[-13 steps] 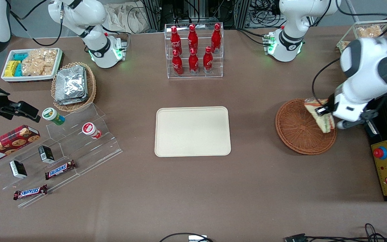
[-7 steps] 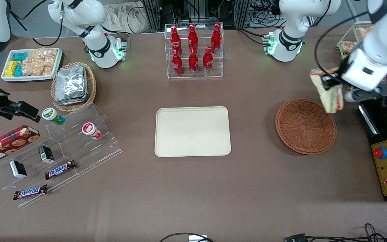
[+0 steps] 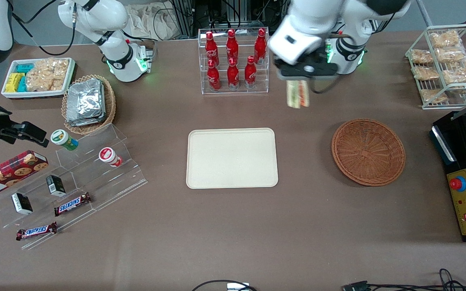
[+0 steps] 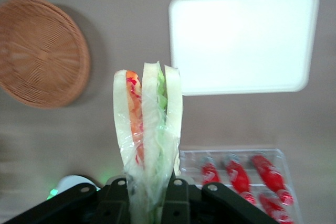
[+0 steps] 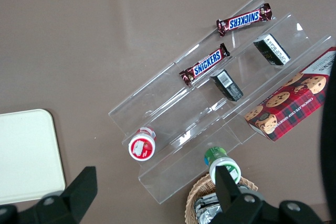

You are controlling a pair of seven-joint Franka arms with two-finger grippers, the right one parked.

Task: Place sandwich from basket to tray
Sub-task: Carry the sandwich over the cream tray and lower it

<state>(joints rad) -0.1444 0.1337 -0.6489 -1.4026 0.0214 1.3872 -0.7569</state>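
My gripper (image 3: 298,83) hangs high above the table, between the bottle rack and the arm's base, shut on the sandwich (image 3: 297,93). The sandwich (image 4: 148,135) is a clear-wrapped wedge of white bread with green and orange-red filling, and it dangles from the black fingers (image 4: 176,200) of the gripper (image 4: 147,203). The reddish-brown wicker basket (image 3: 368,152) sits with nothing in it, nearer the front camera and toward the working arm's end; it also shows in the wrist view as the basket (image 4: 39,53). The cream tray (image 3: 232,158) lies bare at the table's middle, and the tray (image 4: 241,43) shows in the wrist view too.
A clear rack of red bottles (image 3: 233,60) stands close beside the gripper. A wire rack of snack bags (image 3: 445,60) and a black control box (image 3: 465,202) are at the working arm's end. A tan basket of foil packets (image 3: 87,104) and acrylic steps with candy bars (image 3: 71,182) lie toward the parked arm's end.
The gripper lifted the sandwich out of the basket, then swung it far toward the table's middle, ending beside the bottle rack. The basket is left with nothing in it.
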